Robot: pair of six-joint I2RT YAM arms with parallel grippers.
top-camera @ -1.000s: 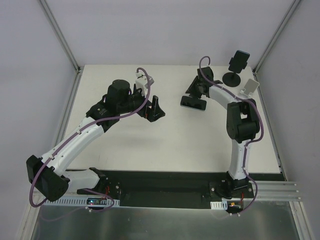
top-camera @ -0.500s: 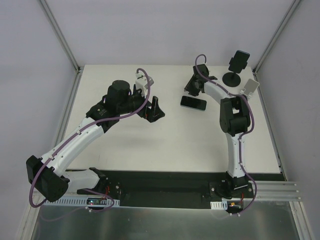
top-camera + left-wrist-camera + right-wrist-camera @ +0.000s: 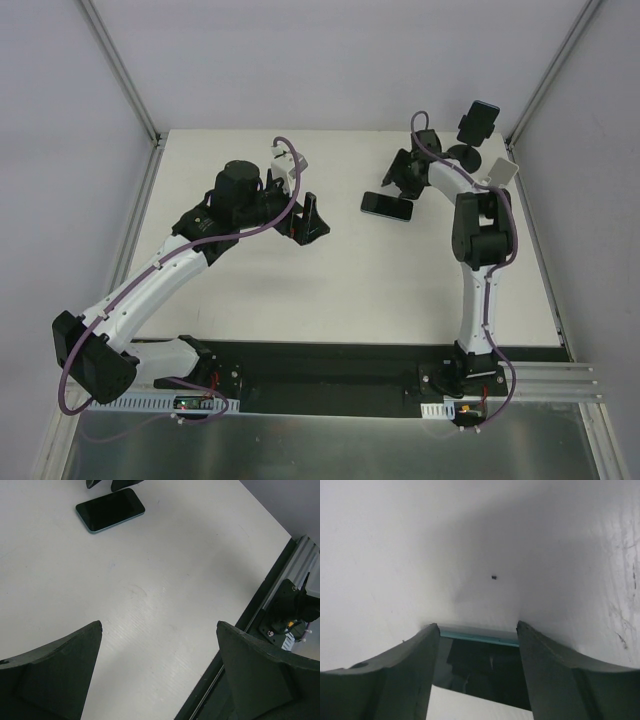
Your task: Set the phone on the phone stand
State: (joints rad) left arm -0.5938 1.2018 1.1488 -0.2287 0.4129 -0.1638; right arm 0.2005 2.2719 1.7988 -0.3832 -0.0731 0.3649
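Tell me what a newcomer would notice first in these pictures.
A dark-screened smartphone with a teal rim lies flat on the white table, right of centre, with the right gripper straddling one edge. In the back right corner, a second phone sits clamped in a black round-based holder, next to a small white stand. The left gripper hovers wide open over the tabletop.

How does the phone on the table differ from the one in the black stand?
The dark rectangular phone lies flat on the white table; the mounted phone sits raised in the black round-base stand. The first lies nearer the front edge, the second farther back. Only the first shows a teal edge.
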